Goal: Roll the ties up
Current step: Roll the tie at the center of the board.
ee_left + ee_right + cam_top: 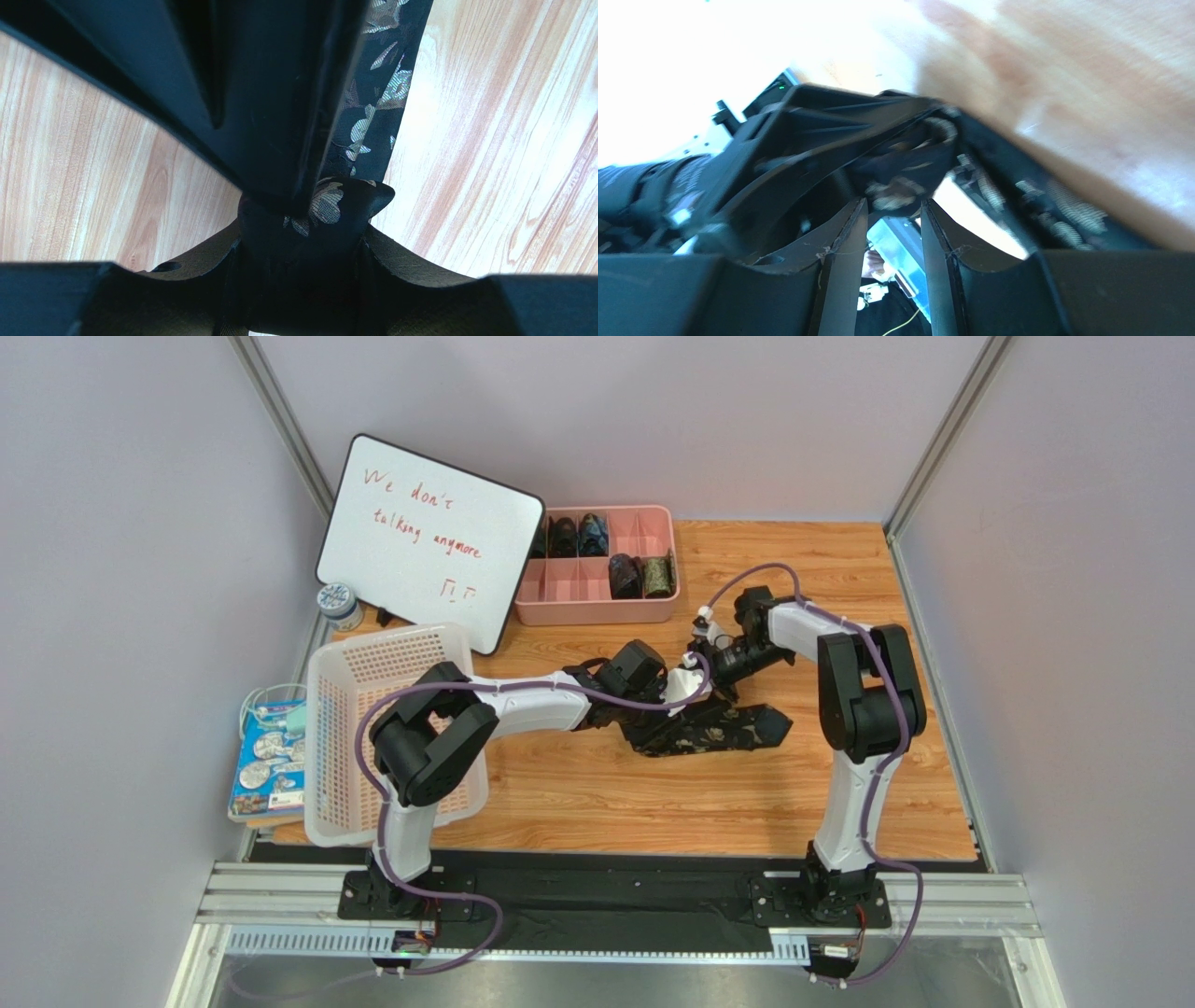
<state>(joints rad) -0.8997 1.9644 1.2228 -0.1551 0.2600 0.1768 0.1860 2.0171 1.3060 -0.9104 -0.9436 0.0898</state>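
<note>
Our left hand [662, 703] clenches the tie [732, 731] at its rolled end, and the loose length runs rightward along the tabletop [589, 805]. Our right hand [699, 681] hovers just beyond it, released and empty.

Robot lab, enclosed bench cell.
Left arm [463, 728] and right arm [870, 700] are sitting bolted to a black base plate [617, 896] on an aluminium extrusion rail [281, 903] at the near edge, with purple cables [758, 570] looping off them. Plain grey partition walls [140, 546] on metal corner posts [278, 399] are boxing in a wood-grain surface [589, 805]. A whiteboard [428, 539] with a red handwritten note is leaning at the back beside a pink divided tray [596, 616], and a white plastic basket [337, 742] is sitting at the left edge.
</note>
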